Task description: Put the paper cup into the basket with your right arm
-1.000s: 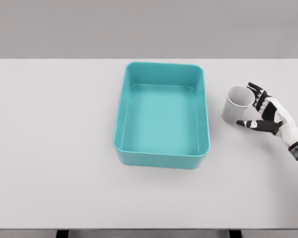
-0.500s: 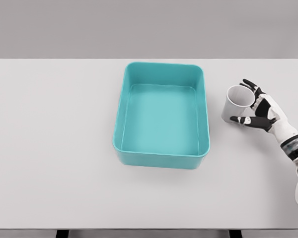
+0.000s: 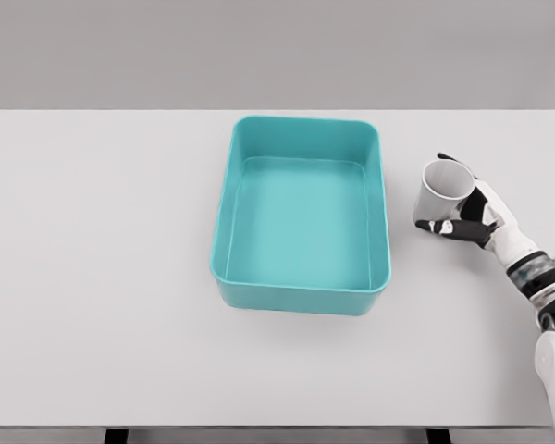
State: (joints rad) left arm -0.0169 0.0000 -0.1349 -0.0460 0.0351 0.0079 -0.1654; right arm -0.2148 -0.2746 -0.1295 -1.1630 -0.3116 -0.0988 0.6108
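Note:
A white paper cup [image 3: 441, 188] stands upright on the table, just right of the teal basket [image 3: 224, 199]. My right hand [image 3: 432, 192] reaches in from the lower right and wraps the cup. Its thumb [image 3: 437, 226] lies across the cup's front near the base, and its fingers [image 3: 451, 160] curl around the far side by the rim. The cup still rests on the table. The rectangular basket sits mid-table with nothing inside it. My left arm does not show.
The white table [image 3: 102, 259] spreads wide to the left and in front of the basket. A narrow strip of table separates the basket's right wall [image 3: 386, 213] from the cup.
My right hand has slid left toward the cup, and its thumb and fingers have closed around it. The cup and basket have stayed in place.

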